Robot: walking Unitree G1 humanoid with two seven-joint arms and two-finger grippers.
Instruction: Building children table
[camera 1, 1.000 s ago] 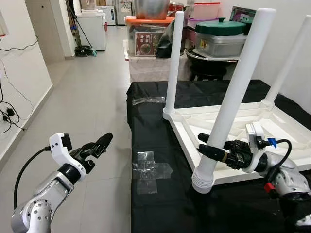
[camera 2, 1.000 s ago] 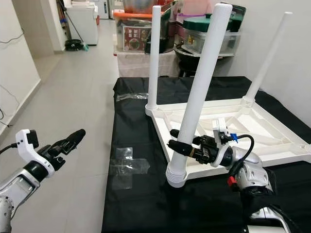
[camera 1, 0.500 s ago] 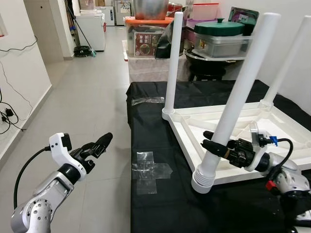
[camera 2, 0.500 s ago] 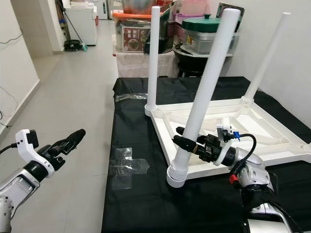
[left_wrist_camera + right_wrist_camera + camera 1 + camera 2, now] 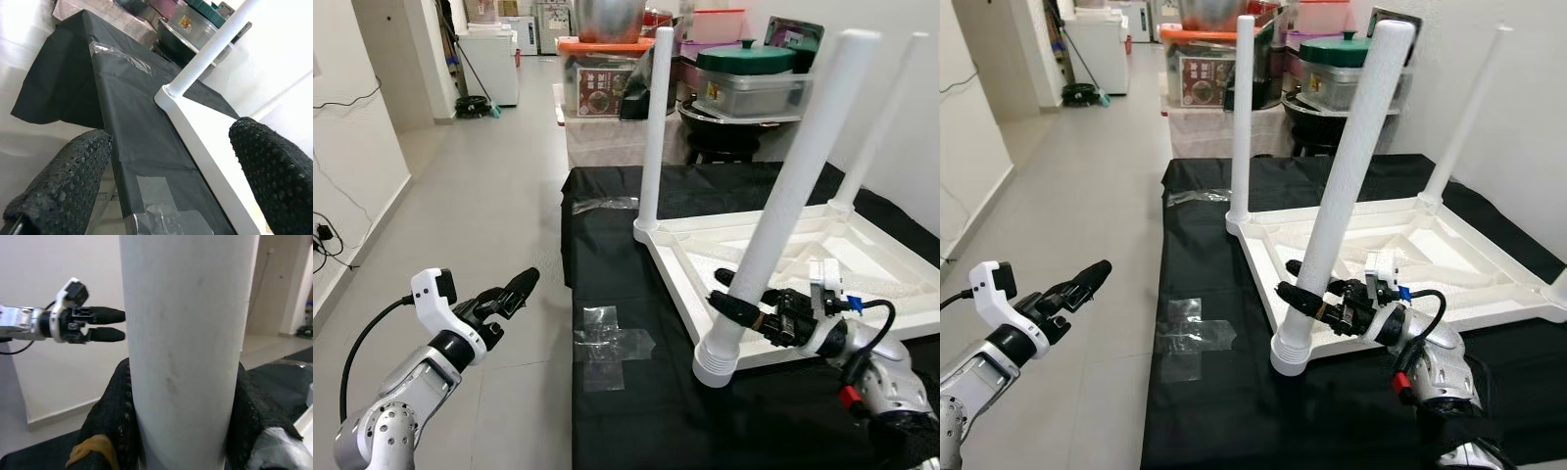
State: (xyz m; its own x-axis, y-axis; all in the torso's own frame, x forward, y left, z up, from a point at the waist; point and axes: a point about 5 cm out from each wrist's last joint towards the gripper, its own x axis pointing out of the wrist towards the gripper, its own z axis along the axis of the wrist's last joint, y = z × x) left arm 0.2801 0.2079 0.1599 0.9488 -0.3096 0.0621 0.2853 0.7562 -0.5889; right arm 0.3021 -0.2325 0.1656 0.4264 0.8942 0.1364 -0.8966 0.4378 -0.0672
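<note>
we have the right claw (image 5: 736, 305) clamped around the near leg (image 5: 788, 182) low down, just above its ribbed collar at the corner socket of the upturned children table (image 5: 881, 257). the leg leans to the right, back over the claw, not square to the frame, so we judge it isn't fully seated yet. the frame lies flat on the black-covered table (image 5: 636, 411), beyond and beside the right claw; two more legs stand at its far corners, the far-left leg (image 5: 655, 108) upright.

left claw (image 5: 512, 290) hangs out over the floor, well clear of the table edge, fingers wide apart, holding nothing.

for this step: we bring the leg upright first, then press straight down along its axis. a push with the tilt on will likely jam the collar or skid the frame on the cloth. gripping this low gives us little leverage against the lean, so go slow. left claw could brace the frame edge nearest it.
</note>
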